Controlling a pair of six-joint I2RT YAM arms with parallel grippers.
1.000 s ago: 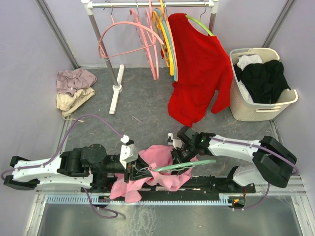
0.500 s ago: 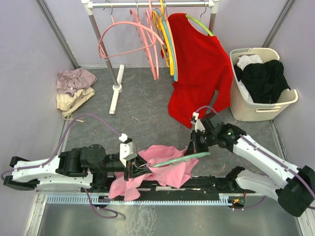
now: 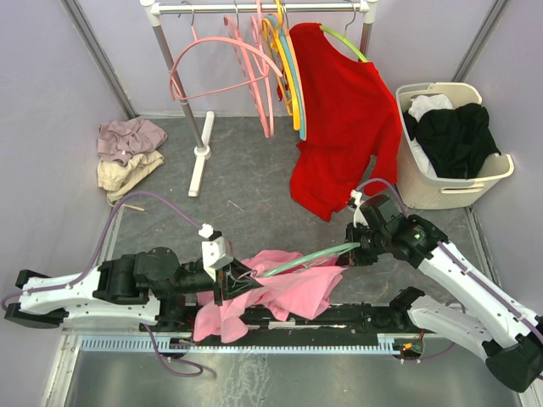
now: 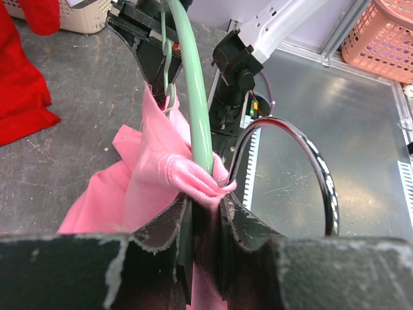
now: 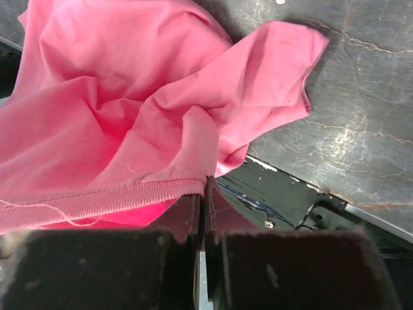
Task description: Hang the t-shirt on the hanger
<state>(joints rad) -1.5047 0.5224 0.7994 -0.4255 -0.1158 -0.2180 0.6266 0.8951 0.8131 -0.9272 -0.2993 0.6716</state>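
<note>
Left hand (image 4: 205, 208) grips t-shirt (image 4: 147, 169) | basket (image 3: 422, 188): black clothes (image 3: 458, 137), white cloth (image 3: 429, 105)

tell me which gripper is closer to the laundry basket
Right. In the top view the right gripper is just down-left of the laundry basket, with a short gap of floor between them. The left gripper is far off to the left, across the pink t-shirt.

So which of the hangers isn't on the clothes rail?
The pale mint-green hanger, down with the pink t-shirt between the two arms; every other hanger hangs from the rail.
</note>
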